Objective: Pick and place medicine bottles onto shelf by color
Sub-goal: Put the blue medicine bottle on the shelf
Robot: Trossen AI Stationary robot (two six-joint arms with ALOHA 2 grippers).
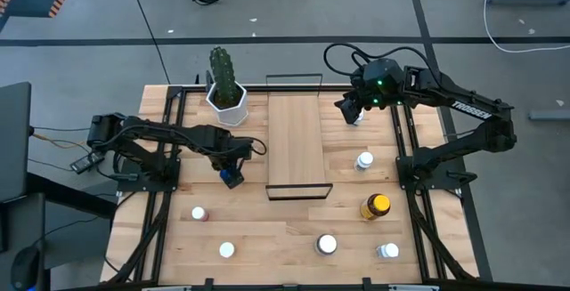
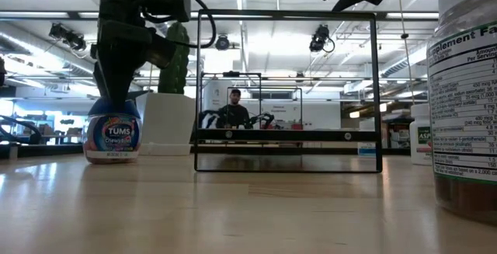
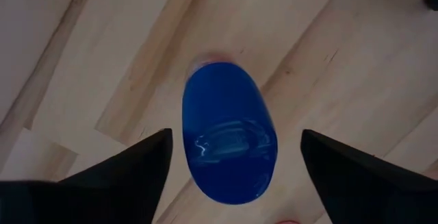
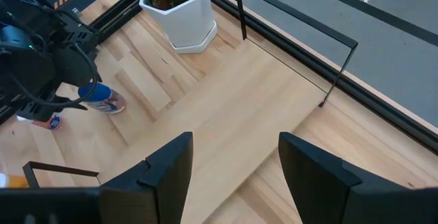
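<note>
The blue-lidded bottle (image 1: pixel 232 179) stands upright on the tabletop, left of the shelf (image 1: pixel 296 140). The low view shows it as a colourful labelled bottle (image 2: pixel 112 138). My left gripper (image 3: pixel 236 133) hangs open straight above it, and its fingers straddle the blue lid (image 3: pixel 229 142) with a gap on each side. My right gripper (image 4: pixel 235 138) is open above the table's far right part (image 1: pixel 350 109), off the shelf's far right corner. A white-capped bottle (image 1: pixel 357 119) shows partly beneath it. The shelf board lies bare between its wire rails.
Other bottles stand on the tabletop: white-capped ones (image 1: pixel 365 160) (image 1: pixel 327 244) (image 1: pixel 227 250) (image 1: pixel 387 250), an amber yellow-capped one (image 1: pixel 376 206) and a pinkish one (image 1: pixel 199 213). A cactus pot (image 1: pixel 226 95) stands at the shelf's far left corner. A person sits in the room beyond (image 2: pixel 234 106).
</note>
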